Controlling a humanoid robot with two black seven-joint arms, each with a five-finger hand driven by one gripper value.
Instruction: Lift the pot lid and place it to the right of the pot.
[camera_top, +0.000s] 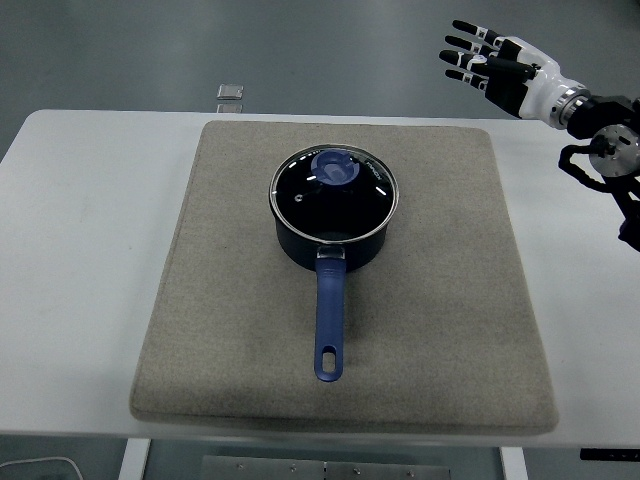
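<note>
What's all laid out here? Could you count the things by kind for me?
Pot: 1
Pot lid, sitting on the pot: 1
Grey mat: 1
Small square object beyond the table's far edge: 1
Robot hand, fingers spread, empty: 1
Total: 5

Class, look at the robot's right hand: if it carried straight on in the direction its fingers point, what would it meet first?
Probably nothing. The right hand points left, past the table's far edge, and only bare floor shows along that line. The pot sits well nearer the camera; depth is uncertain.
</note>
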